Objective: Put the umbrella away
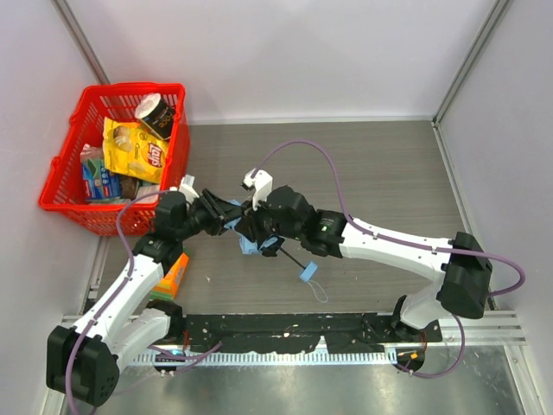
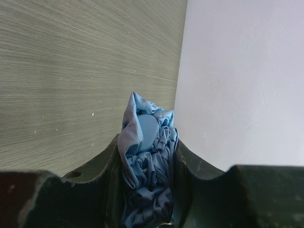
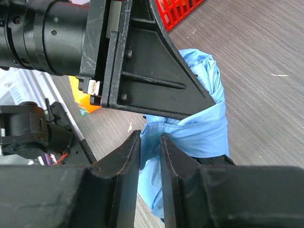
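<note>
Umbrella (image 1: 250, 244) found above the table (image 1: 371, 164), to the right of the red basket (image 1: 130, 89) and level with its near corner, held between both arms. It is outside the basket, which already holds snack packets and a cup.

Left gripper (image 1: 226, 214): reaches in from the basket side. Its wrist view shows the fingers pressed onto the bunched sky-blue cloth (image 2: 147, 156), the bundle filling the gap between them. Judged purpose: to keep the folded canopy gathered and steady so it cannot spring loose.

Right gripper (image 1: 252, 226): approaches from the side away from the basket. Its wrist view shows the fingers (image 3: 132, 156) drawn almost together, pinching a fold of blue fabric where a wrap band (image 3: 209, 126) circles the bundle (image 3: 209, 80). Whether the band is fastened cannot be told.

The thin black shaft (image 1: 292, 257) runs out from under the right gripper, away from the basket and toward the arm bases, ending in a small blue handle with a thin white cord loop (image 1: 308, 273). The shaft looks extended, not collapsed.

Assessment: the work in hand appears to be binding the canopy, one hand anchoring while the other works the band. Stowing is not yet done.

Risk: soft cloth may slip from a narrow pinch, and the two grippers are crowded close together.
</note>
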### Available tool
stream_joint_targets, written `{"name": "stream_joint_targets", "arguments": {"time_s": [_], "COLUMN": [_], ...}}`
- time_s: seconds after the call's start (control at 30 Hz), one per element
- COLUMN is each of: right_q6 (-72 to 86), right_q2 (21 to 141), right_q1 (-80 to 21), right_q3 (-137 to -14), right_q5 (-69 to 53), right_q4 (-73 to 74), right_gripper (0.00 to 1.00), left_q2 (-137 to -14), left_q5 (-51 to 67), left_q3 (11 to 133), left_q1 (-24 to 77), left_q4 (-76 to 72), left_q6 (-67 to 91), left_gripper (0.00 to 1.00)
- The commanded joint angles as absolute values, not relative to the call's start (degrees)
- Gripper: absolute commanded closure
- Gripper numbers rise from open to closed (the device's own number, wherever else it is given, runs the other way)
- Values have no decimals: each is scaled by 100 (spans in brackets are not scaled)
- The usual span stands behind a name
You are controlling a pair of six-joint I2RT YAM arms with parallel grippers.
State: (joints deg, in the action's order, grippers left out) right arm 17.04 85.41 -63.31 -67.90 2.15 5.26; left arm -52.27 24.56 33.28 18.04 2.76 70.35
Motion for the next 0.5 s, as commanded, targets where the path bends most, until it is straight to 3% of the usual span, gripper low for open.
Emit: {"name": "stream_joint_targets", "arguments": {"time_s": [0.0, 0.2, 0.37, 0.47], "right_q6": [2390, 2233, 2179, 2425], "right_q2": [8701, 8605, 8587, 8639], "right_q1": [-6320, -6231, -6188, -6100], "right_q3": [-6460, -6433, -6469, -6521], "right_q5": [-1116, -862, -1202, -1433], "right_q4": [273, 455, 493, 378], "right_gripper": [71, 71, 59, 57], "left_q2": [-5063, -5071, -5106, -5133], "left_q5": [2909, 2944, 2979, 2997], "left_q3": [3586, 3621, 3595, 3498], "left_q1": [1854, 1837, 1854, 1846], "left_q4": [-1283, -1248, -1371, -1572], "left_q6": [7884, 7875, 7945, 8077], "left_gripper": [100, 100, 100, 100]}}
